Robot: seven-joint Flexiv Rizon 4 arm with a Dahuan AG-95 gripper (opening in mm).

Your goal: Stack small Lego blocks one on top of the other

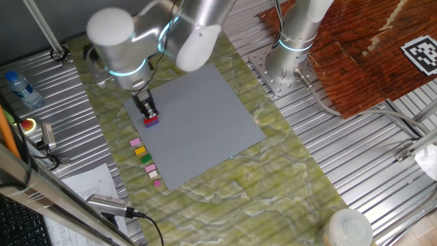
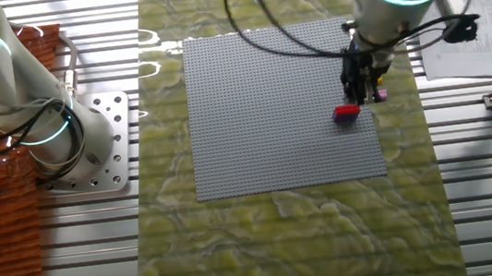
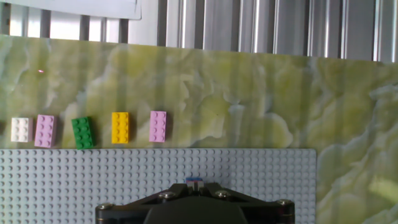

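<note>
You see no readable writing; the fingers (image 1: 148, 113), state unclear, stand over the red brick (image 1: 151, 121) near the baseplate's (image 1: 205, 130) edge.

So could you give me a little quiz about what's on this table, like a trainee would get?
1. True or false: the red block sits on top of a blue block on the grey baseplate.
2. How many loose blocks lie in the row on the green mat in the hand view?
3. Which colour is in the middle of that row: A yellow, B green, C white?

Key: 1 true; 2 five; 3 B.
</note>
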